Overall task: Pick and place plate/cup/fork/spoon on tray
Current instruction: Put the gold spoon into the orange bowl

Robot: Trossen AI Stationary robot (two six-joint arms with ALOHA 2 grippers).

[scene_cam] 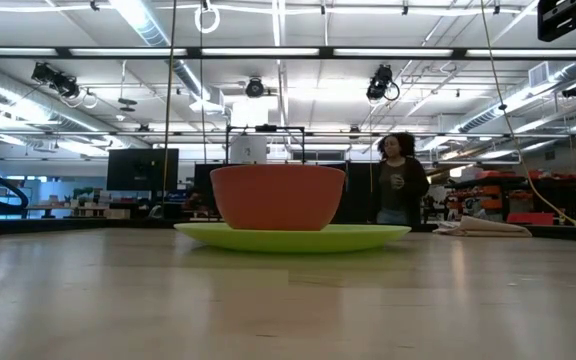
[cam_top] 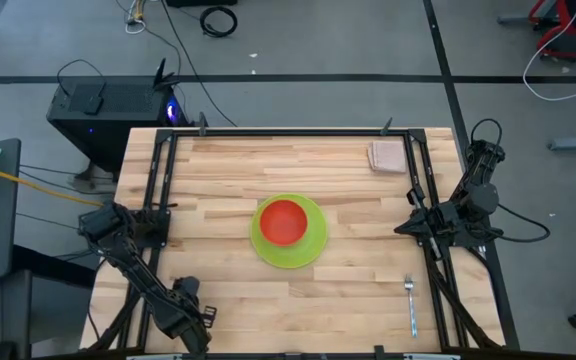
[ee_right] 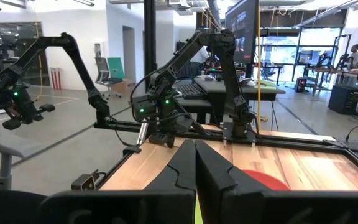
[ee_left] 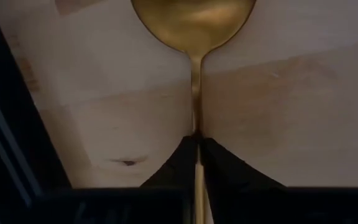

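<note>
Left end effector [ee_left: 197, 146] at worktop's [cam_top: 218, 170] near-left corner, fingers clamped on spoon [ee_left: 194, 25] handle. Lift straight and carry level so the spoon can't pivot. Right end effector [ee_right: 195, 163] fingers together, parked at right edge. Cup [cam_top: 284, 221] sits on plate [cam_top: 313, 250] mid-worktop.

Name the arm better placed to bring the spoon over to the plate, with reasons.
Left. Its gripper is shut on the spoon at the table's near-left corner; the right gripper waits empty at the right edge.
</note>
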